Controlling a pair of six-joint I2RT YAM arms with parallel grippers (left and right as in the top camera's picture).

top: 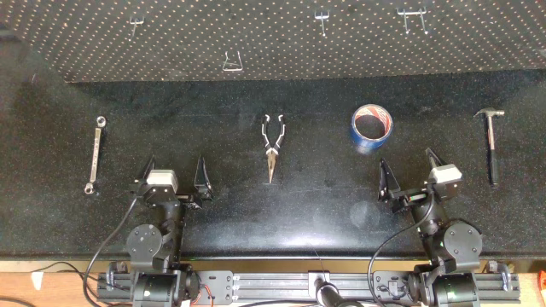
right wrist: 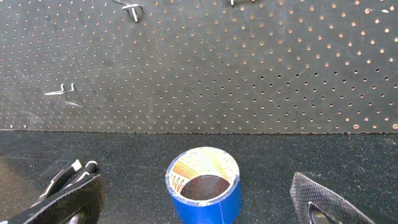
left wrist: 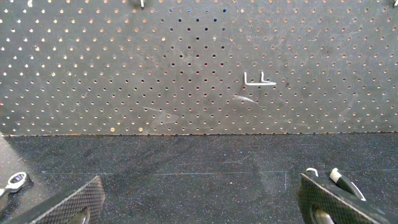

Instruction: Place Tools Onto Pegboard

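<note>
Starting with the left hand (top: pixel 176 166): spread wide, gripping nothing, sitting low over the black worktop (top: pixel 213 213) just ahead of its base. Same story at the right hand (top: pixel 408 166), opened just as wide, empty, lined up with the tape (top: pixel 372 126) a little beyond it. Scanning the worktop from left to right: spotting a wrench (top: pixel 95 156) lying flat at the far left, lengthwise toward the pegboard (top: pixel 281 38); then pliers (top: pixel 272 145) in the middle, between the two hands and a touch farther out, nose pointing back at the arms, pale handles toward the board; then the blue tape resting on its flat side, open core up; and lastly a hammer (top: pixel 490 145) at the far right, head toward the board, dark handle running back toward the near edge. Finding all four well apart from one another and touching neither hand. Up on the pegboard, picking out metal hooks (top: pixel 232 61), one low near the middle, more along the top edge. From the left wrist, catching the wrench's end near one finger (left wrist: pixel 74 199) and the pliers handles just beside the other
</note>
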